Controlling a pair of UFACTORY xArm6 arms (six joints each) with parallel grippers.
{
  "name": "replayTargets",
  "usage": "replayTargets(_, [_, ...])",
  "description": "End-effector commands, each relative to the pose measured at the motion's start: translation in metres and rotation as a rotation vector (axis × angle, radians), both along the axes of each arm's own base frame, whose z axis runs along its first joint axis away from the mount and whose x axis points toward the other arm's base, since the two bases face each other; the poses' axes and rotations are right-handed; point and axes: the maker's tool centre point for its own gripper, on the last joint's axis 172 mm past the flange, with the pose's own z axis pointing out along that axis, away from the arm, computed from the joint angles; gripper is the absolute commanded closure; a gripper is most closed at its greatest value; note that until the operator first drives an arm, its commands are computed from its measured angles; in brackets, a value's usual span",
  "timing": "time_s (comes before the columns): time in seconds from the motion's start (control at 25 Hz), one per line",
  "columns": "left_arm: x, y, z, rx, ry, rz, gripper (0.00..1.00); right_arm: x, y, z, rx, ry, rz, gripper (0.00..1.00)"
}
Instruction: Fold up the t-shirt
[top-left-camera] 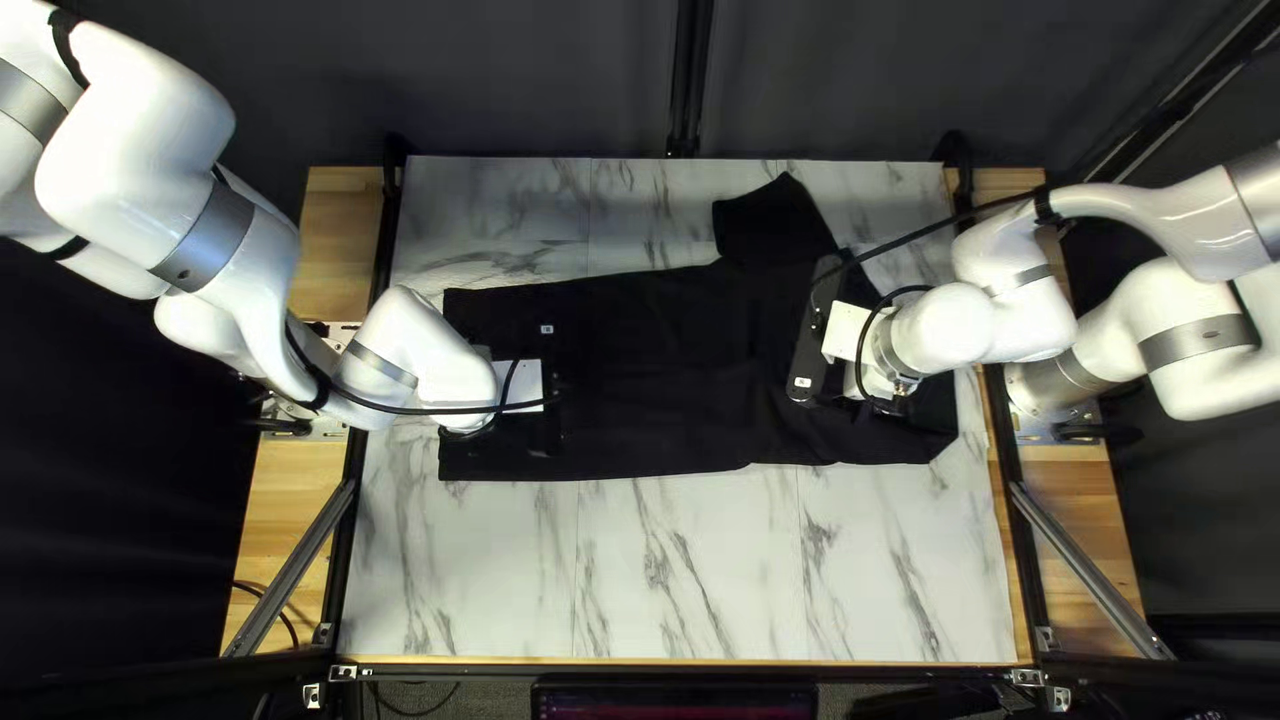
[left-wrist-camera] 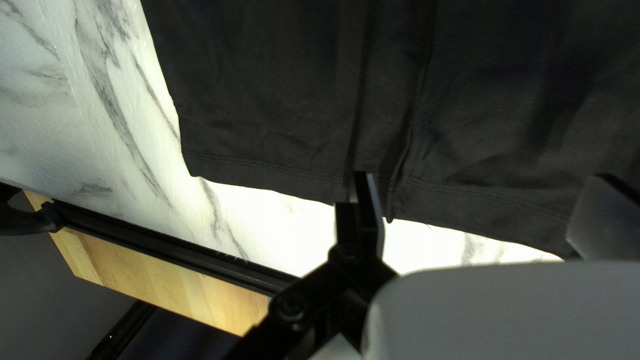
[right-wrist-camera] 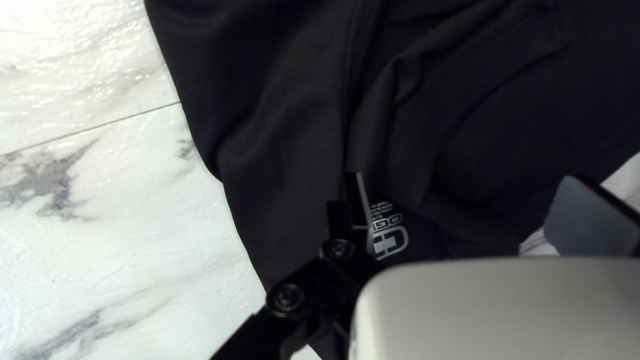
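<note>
The black t-shirt (top-left-camera: 654,374) lies across the table, its hem toward the left arm and one sleeve sticking out toward the far edge. Over the hem end hovers my left gripper (top-left-camera: 544,390); over the neck end is my right gripper (top-left-camera: 808,350). In the left wrist view, my left gripper (left-wrist-camera: 485,203) has its fingers wide apart, with the stitched hem of the shirt (left-wrist-camera: 267,87) ahead and between them. My right gripper (right-wrist-camera: 475,210), in the right wrist view, is also open, above the bunched shirt (right-wrist-camera: 287,127) near the printed neck label. Neither grips cloth.
Marble-patterned table surface (top-left-camera: 667,574) shows in front of the shirt and beyond it. Black rails (top-left-camera: 350,494) run along the sides, beside wooden strips (top-left-camera: 287,500). A dark cable from the right arm passes over the shirt's neck end.
</note>
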Motion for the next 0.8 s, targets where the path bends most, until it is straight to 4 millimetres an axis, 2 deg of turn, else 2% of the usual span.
replayTargets(0.04, [0.000,-0.001,0.001,0.001,-0.006,-0.004,0.00,-0.001,-0.003,-0.013,0.025,0.008,-0.037,0.14])
replayTargets(0.08, [0.000,-0.001,0.003,0.002,-0.006,-0.006,0.00,-0.001,-0.003,-0.016,0.034,0.011,-0.044,0.35])
replayTargets(0.12, [0.000,-0.002,0.004,0.004,-0.006,-0.006,0.00,-0.001,-0.003,-0.017,0.038,0.013,-0.046,0.78])
replayTargets(0.16, [-0.001,-0.002,0.004,0.004,-0.006,-0.006,0.00,-0.001,-0.002,-0.018,0.045,0.014,-0.048,1.00])
replayTargets(0.4, [-0.001,-0.002,0.004,0.004,-0.006,-0.006,0.00,0.002,0.002,-0.012,0.062,0.002,-0.030,1.00])
replayTargets(0.76, [-0.001,-0.002,0.004,0.004,-0.006,-0.006,0.00,-0.003,0.013,-0.002,0.061,-0.013,-0.020,1.00])
replayTargets(0.8, [-0.001,-0.002,0.004,0.004,-0.006,-0.006,0.00,-0.002,0.017,-0.002,0.066,-0.017,-0.020,0.27])
